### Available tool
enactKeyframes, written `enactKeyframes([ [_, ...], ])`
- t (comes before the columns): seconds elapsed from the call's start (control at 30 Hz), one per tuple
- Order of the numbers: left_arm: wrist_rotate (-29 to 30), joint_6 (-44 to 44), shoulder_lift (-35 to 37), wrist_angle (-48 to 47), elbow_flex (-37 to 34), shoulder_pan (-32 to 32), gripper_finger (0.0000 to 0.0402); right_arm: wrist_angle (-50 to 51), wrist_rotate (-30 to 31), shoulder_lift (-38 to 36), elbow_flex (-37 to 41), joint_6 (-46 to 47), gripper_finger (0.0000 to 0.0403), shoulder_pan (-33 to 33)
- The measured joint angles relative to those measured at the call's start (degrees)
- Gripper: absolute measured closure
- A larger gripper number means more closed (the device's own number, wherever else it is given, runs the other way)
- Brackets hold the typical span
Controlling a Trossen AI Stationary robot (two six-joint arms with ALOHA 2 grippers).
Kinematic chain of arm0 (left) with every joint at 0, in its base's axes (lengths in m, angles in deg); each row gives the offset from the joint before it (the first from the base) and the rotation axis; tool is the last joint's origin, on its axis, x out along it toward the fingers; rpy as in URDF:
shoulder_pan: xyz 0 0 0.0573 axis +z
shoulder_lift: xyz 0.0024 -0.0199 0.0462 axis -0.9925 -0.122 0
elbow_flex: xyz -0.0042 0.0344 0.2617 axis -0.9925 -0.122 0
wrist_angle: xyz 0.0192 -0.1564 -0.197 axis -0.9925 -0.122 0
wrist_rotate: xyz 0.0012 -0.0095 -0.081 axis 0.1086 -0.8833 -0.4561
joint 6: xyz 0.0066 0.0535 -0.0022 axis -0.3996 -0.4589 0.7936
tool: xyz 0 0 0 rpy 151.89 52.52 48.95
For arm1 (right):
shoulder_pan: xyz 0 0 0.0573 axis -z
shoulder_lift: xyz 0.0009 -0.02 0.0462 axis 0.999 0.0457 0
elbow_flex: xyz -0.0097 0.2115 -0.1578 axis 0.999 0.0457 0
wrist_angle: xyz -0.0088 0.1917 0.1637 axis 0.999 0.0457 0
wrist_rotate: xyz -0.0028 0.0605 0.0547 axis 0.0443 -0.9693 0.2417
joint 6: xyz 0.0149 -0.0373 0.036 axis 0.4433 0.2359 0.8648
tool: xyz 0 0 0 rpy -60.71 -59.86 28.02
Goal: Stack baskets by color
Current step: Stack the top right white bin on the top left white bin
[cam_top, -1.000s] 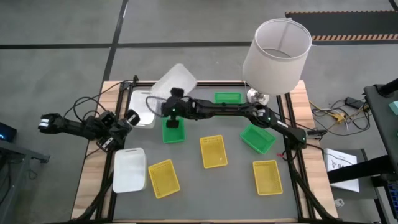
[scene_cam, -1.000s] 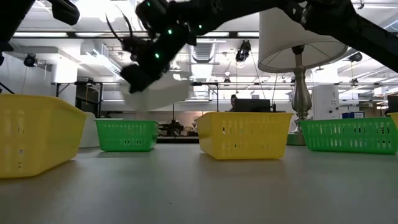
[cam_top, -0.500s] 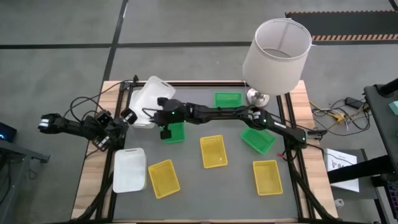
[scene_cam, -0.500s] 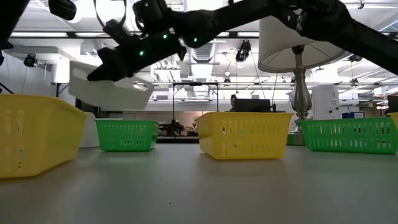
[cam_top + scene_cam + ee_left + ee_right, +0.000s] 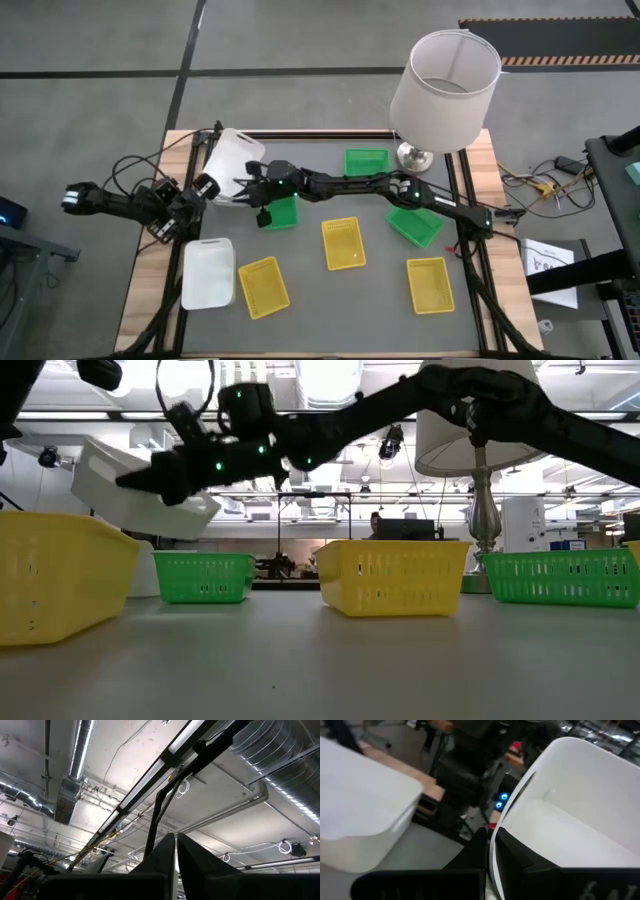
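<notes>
My right gripper [image 5: 255, 180] reaches across to the table's far left and is shut on a white basket [image 5: 237, 155], held in the air over a second white basket [image 5: 222, 192] that rests on the table. A third white basket [image 5: 208, 272] lies near the left front. Three green baskets [image 5: 367, 158] [image 5: 280, 212] [image 5: 415, 225] and three yellow baskets [image 5: 263, 287] [image 5: 343, 243] [image 5: 430, 285] sit apart on the mat. My left gripper [image 5: 175, 850] is shut at the table's left side, pointing up at the ceiling, holding nothing. My right gripper pinches the white basket's rim [image 5: 512, 802], one finger inside the wall and one outside. The fingers come in about level from the table's right side. The basket [image 5: 140, 495] hangs clear of the table, tilted, above the white basket [image 5: 365, 820] that stands on it.
A lamp with a large white shade [image 5: 445, 90] stands at the far right corner. My right arm [image 5: 350, 185] spans the table's far half above the green baskets. In the low view a yellow basket [image 5: 60, 575] stands close at the left.
My right gripper has swung toward the table's left edge, turning at the wrist, still shut on the white basket. The basket has gone from over the far edge to above the white basket at the far left, staying clear of the table.
</notes>
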Motion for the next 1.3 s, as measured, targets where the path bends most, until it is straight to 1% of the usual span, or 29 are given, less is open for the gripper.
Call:
enactKeyframes([
  [0.17, -0.6, 0.3, 0.0, 0.0, 0.0, 0.0, 0.0398, -1.5, 0.3, 2.0, 0.0, 2.7, 0.0391, 1.2],
  [0.33, -0.8, 0.3, -0.1, 0.0, -0.1, 0.0, 0.0398, -1.5, 0.1, 2.2, 0.0, 4.1, 0.0384, 1.9],
  [0.43, -0.8, 0.3, 0.0, 0.0, -0.1, 0.0, 0.0398, -1.4, 0.1, 2.2, 0.0, 3.6, 0.0363, 1.9],
  [0.53, -0.9, 0.3, 0.0, 0.0, -0.1, 0.0, 0.0398, -1.0, 0.1, 2.2, -0.1, 3.5, 0.0334, 1.9],
  [0.67, -0.9, 0.3, 0.0, 0.1, -0.1, 0.0, 0.0398, 1.0, 0.1, 2.2, -0.2, 1.2, 0.0299, 1.9],
  [0.87, -0.9, 0.3, 0.0, 0.1, -0.1, 0.0, 0.0398, 2.7, 0.5, 2.0, -0.2, 1.1, 0.0266, 1.9],
  [0.93, -0.9, 0.3, 0.0, 0.0, -0.1, 0.0, 0.0398, 5.0, 0.7, 1.2, -0.2, 1.0, 0.0259, 1.9],
  [1.0, -0.9, 0.3, 0.0, -0.1, -0.1, 0.0, 0.0398, 8.4, 2.5, -0.3, -0.2, 0.5, 0.0256, 1.8],
  [1.13, -0.9, 0.0, 0.0, -0.4, -0.1, 0.0, 0.0398, 17.5, 3.3, -5.8, -0.2, -0.4, 0.0258, 1.6],
  [1.3, 0.2, -0.2, -0.1, -0.4, -0.1, 0.0, 0.0398, 34.6, 3.2, -12.6, -0.2, -1.5, 0.0271, 0.6],
])
